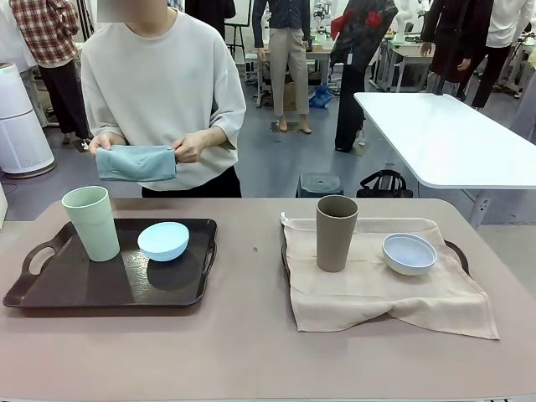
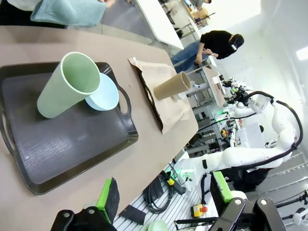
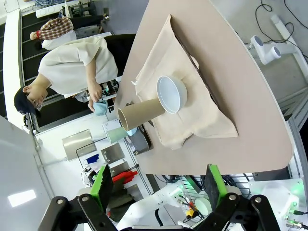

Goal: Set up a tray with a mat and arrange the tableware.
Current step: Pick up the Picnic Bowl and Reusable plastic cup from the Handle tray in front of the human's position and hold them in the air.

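Left gripper [image 2: 163,192], right gripper [image 3: 159,182] spread wide; mint tumbler [image 1: 90,222] on tray [image 1: 84,283].

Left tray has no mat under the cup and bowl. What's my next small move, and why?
Probably bring the open left gripper toward the tall mint green tumbler to lift it off the black handled tray. It and the light blue round bowl stand on bare tray, while the person's hands hold a folded teal cloth mat; the other tray already has a beige cloth over it.
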`<state>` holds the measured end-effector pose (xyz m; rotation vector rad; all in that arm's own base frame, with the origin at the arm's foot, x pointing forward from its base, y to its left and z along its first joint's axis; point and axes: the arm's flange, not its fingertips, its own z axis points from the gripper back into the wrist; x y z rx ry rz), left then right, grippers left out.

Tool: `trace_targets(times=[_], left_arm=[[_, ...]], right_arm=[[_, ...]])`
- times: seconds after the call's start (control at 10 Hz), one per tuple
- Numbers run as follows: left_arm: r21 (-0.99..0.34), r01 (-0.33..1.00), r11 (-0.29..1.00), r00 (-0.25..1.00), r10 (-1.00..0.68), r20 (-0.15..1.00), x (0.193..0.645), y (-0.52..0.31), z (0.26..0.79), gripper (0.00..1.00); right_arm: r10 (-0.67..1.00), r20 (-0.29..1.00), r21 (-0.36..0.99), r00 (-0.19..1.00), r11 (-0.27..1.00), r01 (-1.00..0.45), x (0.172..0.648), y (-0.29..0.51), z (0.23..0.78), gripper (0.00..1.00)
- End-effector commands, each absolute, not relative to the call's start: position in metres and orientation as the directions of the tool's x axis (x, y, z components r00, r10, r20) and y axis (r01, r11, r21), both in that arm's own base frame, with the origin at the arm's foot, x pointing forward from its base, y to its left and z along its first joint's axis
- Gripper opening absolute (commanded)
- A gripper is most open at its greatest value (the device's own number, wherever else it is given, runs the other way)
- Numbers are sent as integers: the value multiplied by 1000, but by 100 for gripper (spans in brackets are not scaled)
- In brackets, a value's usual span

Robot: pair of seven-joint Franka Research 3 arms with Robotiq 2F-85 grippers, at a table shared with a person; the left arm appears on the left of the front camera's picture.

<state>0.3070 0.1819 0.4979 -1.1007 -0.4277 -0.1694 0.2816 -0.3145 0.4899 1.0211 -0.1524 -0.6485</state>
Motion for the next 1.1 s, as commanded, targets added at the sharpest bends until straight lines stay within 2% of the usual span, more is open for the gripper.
trace_targets(times=[0.0,1.0], left_arm=[[-826,349,442,903,77,423,306,183,499,100],[-826,349,442,903,77,423,306,183,499,100]], right_arm=[[-569,-169,832,804,354,426,280,-315,492,100],[-568,-175,830,804,355,431,282,-314,490,100]])
